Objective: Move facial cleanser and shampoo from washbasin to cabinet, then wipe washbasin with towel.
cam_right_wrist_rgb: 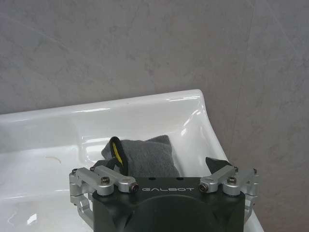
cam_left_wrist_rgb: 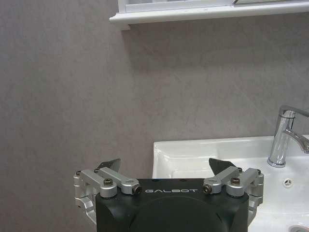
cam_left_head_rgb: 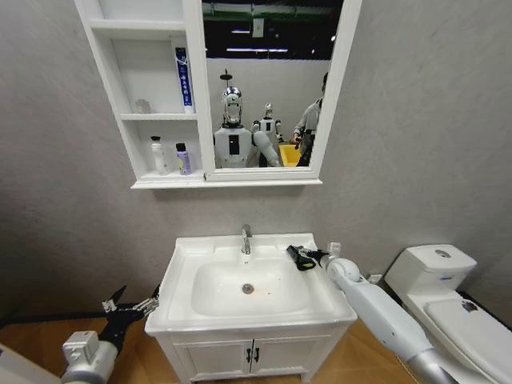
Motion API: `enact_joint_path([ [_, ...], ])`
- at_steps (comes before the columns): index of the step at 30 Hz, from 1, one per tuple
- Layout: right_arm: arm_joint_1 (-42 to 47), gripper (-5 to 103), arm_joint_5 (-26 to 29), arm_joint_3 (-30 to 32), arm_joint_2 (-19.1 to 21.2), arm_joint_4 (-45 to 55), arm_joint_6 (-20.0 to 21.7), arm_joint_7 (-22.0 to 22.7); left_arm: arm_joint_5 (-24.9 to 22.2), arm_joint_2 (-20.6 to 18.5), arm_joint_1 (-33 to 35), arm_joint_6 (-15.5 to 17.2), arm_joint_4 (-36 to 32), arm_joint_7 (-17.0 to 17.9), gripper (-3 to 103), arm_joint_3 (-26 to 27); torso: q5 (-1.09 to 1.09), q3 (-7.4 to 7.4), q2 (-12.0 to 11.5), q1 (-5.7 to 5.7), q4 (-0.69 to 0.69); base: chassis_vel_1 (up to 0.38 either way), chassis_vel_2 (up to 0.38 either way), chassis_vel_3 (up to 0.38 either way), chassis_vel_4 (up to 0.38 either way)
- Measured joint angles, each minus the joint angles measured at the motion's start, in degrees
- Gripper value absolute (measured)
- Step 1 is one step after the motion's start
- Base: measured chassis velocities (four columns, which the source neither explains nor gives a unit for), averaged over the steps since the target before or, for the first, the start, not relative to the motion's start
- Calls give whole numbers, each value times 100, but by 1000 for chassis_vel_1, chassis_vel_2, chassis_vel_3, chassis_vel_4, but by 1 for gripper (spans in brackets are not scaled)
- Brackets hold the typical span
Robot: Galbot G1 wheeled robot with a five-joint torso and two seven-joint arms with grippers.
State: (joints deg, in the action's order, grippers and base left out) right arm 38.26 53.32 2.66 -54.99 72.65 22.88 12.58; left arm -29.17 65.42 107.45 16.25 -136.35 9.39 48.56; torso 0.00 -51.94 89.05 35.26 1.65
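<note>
The towel (cam_right_wrist_rgb: 145,157), dark grey with a yellow loop, lies on the back right corner of the white washbasin (cam_left_head_rgb: 186,264). My right gripper (cam_right_wrist_rgb: 163,166) is open, its fingers straddling the towel (cam_left_head_rgb: 298,259) and close above it. My left gripper (cam_left_head_rgb: 132,304) hangs open and holding nothing beside the washbasin's left edge (cam_left_wrist_rgb: 159,150). In the cabinet (cam_left_head_rgb: 108,88), a blue tube (cam_left_head_rgb: 183,78) stands on the middle shelf. A white bottle (cam_left_head_rgb: 162,154) and a small purple bottle (cam_left_head_rgb: 183,158) stand on the bottom shelf. I cannot tell which are the facial cleanser and the shampoo.
A chrome tap (cam_left_head_rgb: 246,238) stands at the basin's back centre, near the right gripper (cam_left_head_rgb: 310,258). A white toilet (cam_left_head_rgb: 440,296) sits close on the right beside my right arm. The vanity doors (cam_left_head_rgb: 252,356) are below. A small glass (cam_left_head_rgb: 142,106) is on the middle shelf.
</note>
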Motion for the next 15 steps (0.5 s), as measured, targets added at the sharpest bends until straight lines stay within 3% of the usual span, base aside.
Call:
enact_joint_path([
  [1, -23, 96, -43, -20, -42, -131, -9, -46, 0, 0, 0, 0, 0, 0, 100, 0, 0, 0, 0, 0, 0, 0, 0, 0, 0],
  [3, -30, 96, -56, -26, -56, -173, -10, -72, 0, 0, 0, 0, 0, 0, 100, 0, 1, 0, 0, 0, 0, 0, 0, 0, 0],
  [4, -36, 87, -67, -36, -65, -212, -11, -115, 0, 0, 0, 0, 0, 0, 100, 0, 0, 0, 0, 0, 0, 0, 0, 0, 0],
  [7, -44, 82, -60, -59, -75, -256, -37, -146, 0, 0, 0, 0, 0, 0, 100, 0, 0, 0, 0, 0, 0, 0, 0, 0, 0],
  [12, -62, 59, 10, -69, -99, -305, -77, -144, -1, 0, 0, 0, 0, 0, 100, 0, 0, 0, 0, -1, 0, 0, 0, 0, 0],
  [15, -63, 54, 23, -74, -99, -305, -75, -136, 0, 0, 0, 0, 0, 0, 100, 0, 0, 0, 0, -1, -1, 0, 0, 0, 0],
])
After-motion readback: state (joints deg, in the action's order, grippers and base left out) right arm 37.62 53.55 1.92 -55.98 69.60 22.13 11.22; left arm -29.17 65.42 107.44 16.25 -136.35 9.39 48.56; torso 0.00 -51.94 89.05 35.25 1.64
